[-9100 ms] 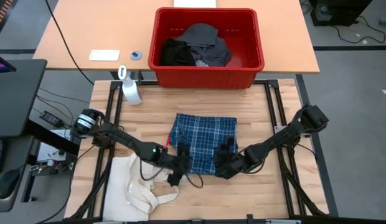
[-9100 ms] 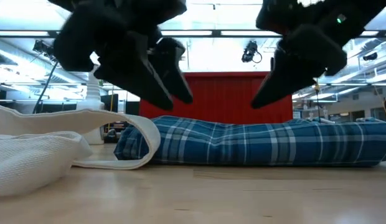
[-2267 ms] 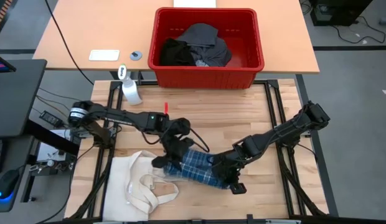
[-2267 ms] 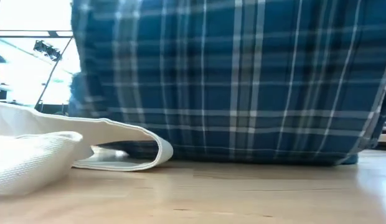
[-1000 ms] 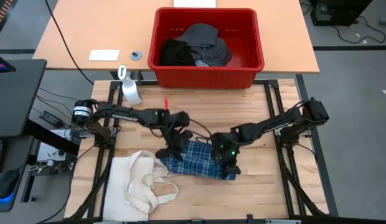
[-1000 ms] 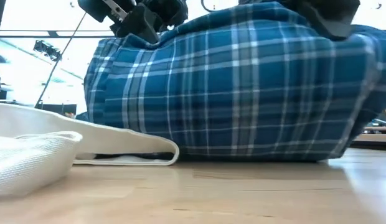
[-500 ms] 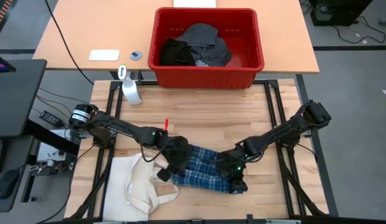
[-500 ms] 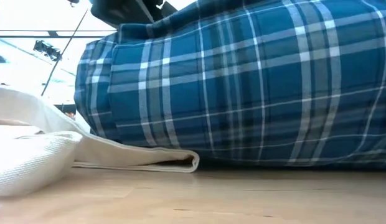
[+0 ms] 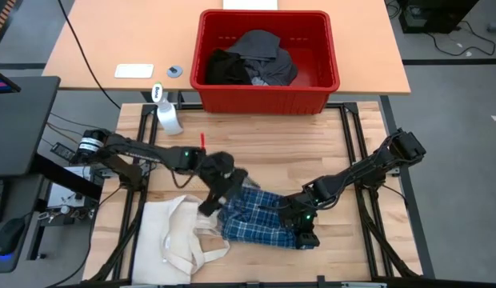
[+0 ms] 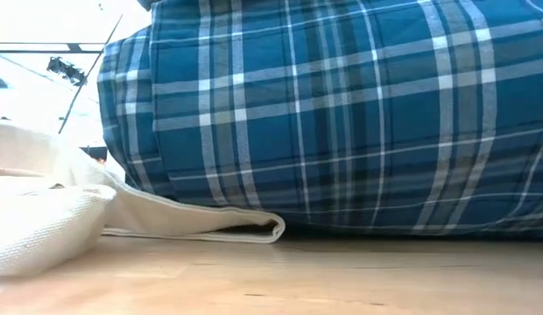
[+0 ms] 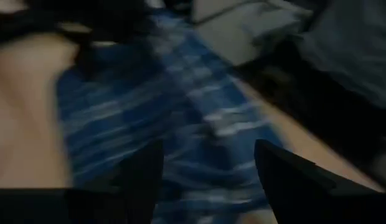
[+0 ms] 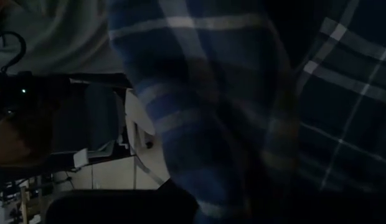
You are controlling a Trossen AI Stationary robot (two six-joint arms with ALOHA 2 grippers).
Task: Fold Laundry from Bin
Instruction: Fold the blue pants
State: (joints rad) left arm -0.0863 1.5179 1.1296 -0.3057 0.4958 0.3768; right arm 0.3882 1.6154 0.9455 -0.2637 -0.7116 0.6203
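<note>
Blue plaid cloth fills more than half of your low view: the blue plaid shirt [image 10: 342,122] sits close to that camera, folded into a thick bundle on the wooden table [image 9: 312,152]. From above you see the bundle as a rough oblong lying near the front edge of the table, its long axis running across the table and tilted, the left end a little farther back than the right end. Its left end lies on the edge of the cream canvas tote bag [image 9: 172,236], which is spread flat at the front left with its handles looped beside the shirt; in the low view one handle curls out from under the plaid.

Your right gripper [image 9: 306,232] is at the shirt's right end, clenched on the plaid fabric, and its wrist view is filled with that cloth right up against the lens. Your left gripper [image 9: 212,200] is at the shirt's left end, its fingers [image 11: 143,177] spread apart above the plaid with nothing between them.

Farther back, a white spray bottle [image 9: 168,118] stands at the table's rear left corner. Beyond it, on the tan desk [image 9: 96,48], the red plastic bin [image 9: 320,84] holds the remaining laundry [image 9: 252,60]: a black piece to the left and a dark grey piece heaped over it. A small white card [image 9: 134,71] lies on the desk, its writing too small to read.
</note>
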